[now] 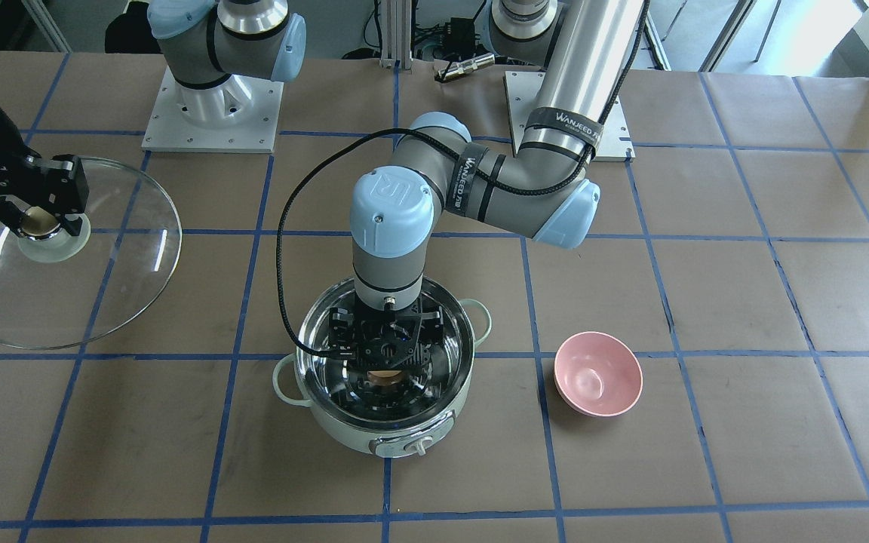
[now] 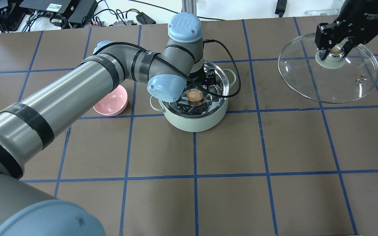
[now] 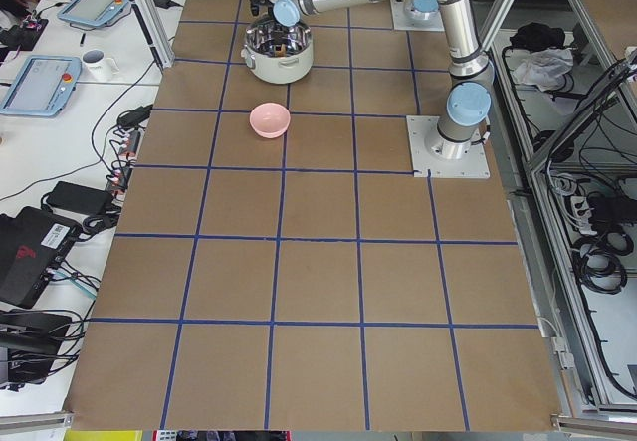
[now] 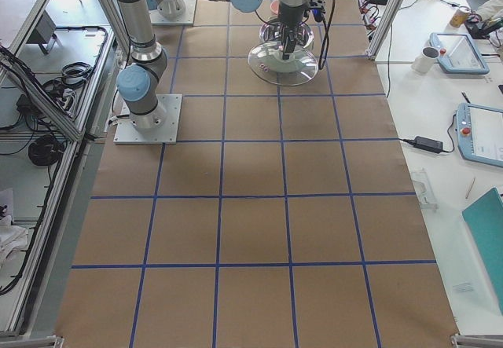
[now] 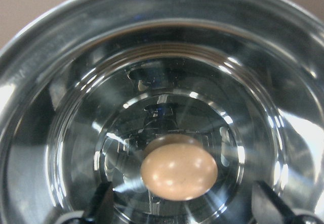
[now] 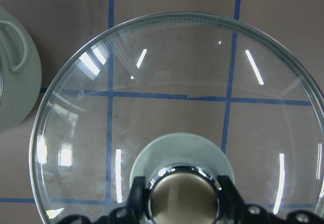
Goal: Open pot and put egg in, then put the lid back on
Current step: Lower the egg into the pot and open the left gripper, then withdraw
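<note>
Left gripper (image 5: 183,199) is hanging inside the pot (image 2: 194,123) mid-worktop, fingers spread wide and steel walls ringing it. I'm seeing the egg (image 5: 178,167) lying loose between them. Right gripper (image 2: 335,54) is clamping the lid (image 2: 330,82) by its knob above the worktop, well apart from the pot.

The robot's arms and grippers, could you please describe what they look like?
Both arms are silver-grey tubes with pale blue joint caps. The left arm wears black straps printed WANJEED, holding a black braided cable that runs to its wrist; one cap bears a UR logo. The right arm shows the same colours. The left gripper and right gripper are black and boxy.
</note>
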`<control>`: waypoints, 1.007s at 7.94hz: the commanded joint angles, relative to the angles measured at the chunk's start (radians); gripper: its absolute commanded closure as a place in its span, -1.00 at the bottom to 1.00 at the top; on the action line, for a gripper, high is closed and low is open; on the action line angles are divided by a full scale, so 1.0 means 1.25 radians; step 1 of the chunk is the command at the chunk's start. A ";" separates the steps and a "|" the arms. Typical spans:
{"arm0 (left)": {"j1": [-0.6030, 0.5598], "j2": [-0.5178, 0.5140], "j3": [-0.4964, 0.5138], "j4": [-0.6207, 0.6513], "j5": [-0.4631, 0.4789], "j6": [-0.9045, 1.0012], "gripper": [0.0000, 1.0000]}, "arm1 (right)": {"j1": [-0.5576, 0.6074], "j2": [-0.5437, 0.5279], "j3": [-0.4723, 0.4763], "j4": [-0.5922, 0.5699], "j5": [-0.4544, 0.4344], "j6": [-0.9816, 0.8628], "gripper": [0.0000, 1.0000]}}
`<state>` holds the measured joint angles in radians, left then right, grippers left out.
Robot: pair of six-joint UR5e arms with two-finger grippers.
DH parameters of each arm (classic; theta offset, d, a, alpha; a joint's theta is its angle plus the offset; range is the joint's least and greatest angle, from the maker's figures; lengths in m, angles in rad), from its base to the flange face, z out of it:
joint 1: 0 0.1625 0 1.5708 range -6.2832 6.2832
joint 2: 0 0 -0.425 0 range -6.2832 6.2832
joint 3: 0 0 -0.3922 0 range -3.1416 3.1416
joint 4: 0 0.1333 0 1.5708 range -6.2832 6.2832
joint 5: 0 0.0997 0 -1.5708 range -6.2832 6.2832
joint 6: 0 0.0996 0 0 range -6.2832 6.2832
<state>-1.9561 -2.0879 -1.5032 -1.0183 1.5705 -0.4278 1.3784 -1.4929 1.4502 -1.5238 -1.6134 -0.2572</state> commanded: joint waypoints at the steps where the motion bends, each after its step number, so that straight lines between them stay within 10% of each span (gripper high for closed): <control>1: -0.003 0.109 0.001 -0.109 0.000 0.002 -1.00 | 0.010 -0.002 -0.002 0.002 0.007 0.067 1.00; 4: 0.016 0.298 0.008 -0.329 -0.007 0.012 -1.00 | 0.136 0.014 -0.002 -0.040 0.011 0.236 1.00; 8: 0.298 0.365 0.012 -0.490 -0.140 0.215 -1.00 | 0.339 0.129 -0.008 -0.221 0.022 0.474 1.00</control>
<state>-1.7499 -1.6520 -1.4866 -1.5756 1.5006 -0.2469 1.6870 -1.4063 1.4485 -1.6878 -1.5906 0.2100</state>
